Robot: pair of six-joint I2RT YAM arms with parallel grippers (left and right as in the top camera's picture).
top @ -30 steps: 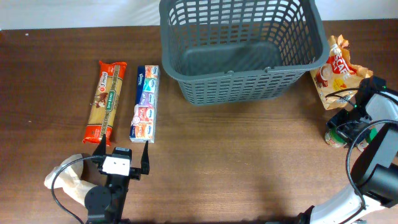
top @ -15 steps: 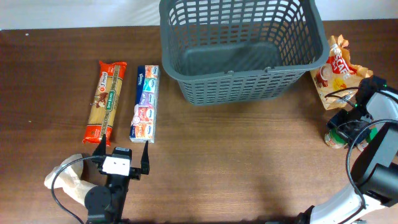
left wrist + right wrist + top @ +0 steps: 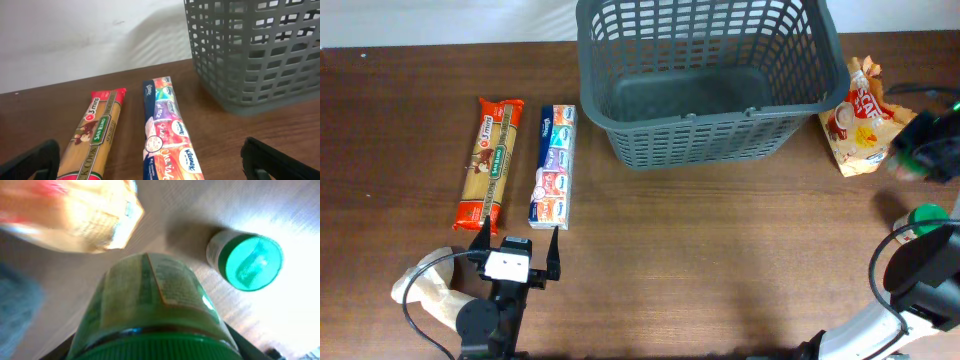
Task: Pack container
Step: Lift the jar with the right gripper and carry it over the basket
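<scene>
Up off the counter (image 3: 720,250) since a second ago, the right gripper (image 3: 923,148) now hangs blurred near the right edge. It carries a green-lidded jar (image 3: 145,295), and a second jar (image 3: 927,215) that it hid before now stands uncovered below it.

Toward the left edge, a pasta packet (image 3: 490,162) and a tissue pack (image 3: 554,166) lie side by side, untouched. Just in front of them the left gripper (image 3: 517,236) rests with its jaws spread wide and nothing between them.

The container (image 3: 690,140) sits at the middle of the far edge and looks empty. A snack bag (image 3: 857,118) leans close beside its right wall.

In the right wrist view the held jar fills the lower middle of the frame. The jaws are closed on it near the lid, though the fingers themselves barely show.

The main risk is the carry:
- **Slipping:** the jar looks smooth and heavy for a hold near the lid, so a quick swing, as the blur suggests, could let it twist or slip out.
- **Catching on the way:** the path to the container passes over the snack bag and the thick flared rim. A low pass could drag the bag or catch the jar on the rim.
- **Release height:** letting go high above the solid base could topple or crack the jar.
- **Second jar:** it stands near the arm, and a careless sweep could knock it off the right edge.
</scene>
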